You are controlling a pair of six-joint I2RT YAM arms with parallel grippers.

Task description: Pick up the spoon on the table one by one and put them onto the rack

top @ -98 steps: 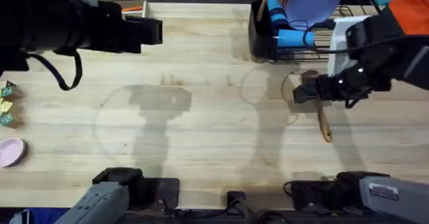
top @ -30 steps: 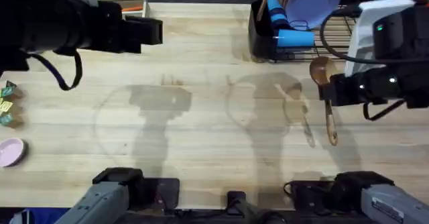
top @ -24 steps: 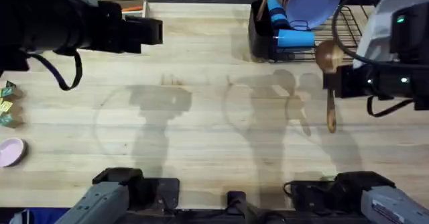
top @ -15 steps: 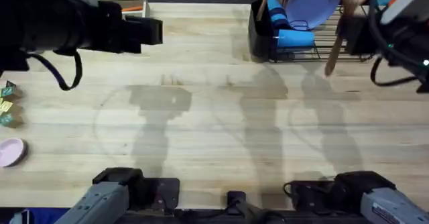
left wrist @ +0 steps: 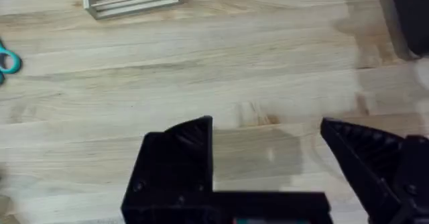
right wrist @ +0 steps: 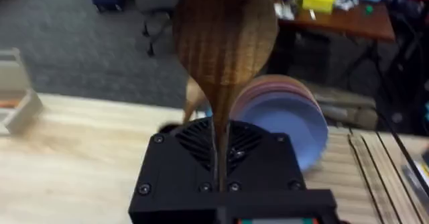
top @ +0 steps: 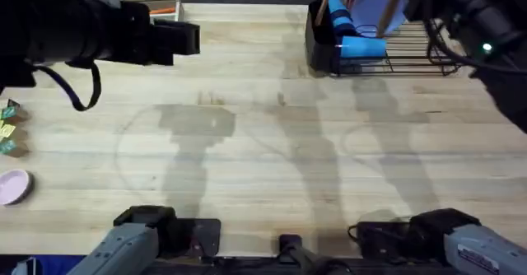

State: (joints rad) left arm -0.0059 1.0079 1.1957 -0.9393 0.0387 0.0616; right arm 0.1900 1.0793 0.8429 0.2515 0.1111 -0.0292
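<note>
Brown wooden spoon [right wrist: 224,33], pale-grained table [top: 263,151], black wire rack [top: 412,48] holding purple plates [top: 375,3].

From the right wrist, my spoon [right wrist: 224,33] handle disappears between the jaws. Overhead, the right arm covers only the right end of the rack [top: 412,48], and the spoon's bowl is cut off.

A brown wooden spoon [right wrist: 224,33] stands upright, its round bowl uppermost and its slim handle [top: 385,16] slanting down above the black wire rack [top: 412,48] at the frame's upper right, clear of the pale tabletop [top: 272,168].
</note>
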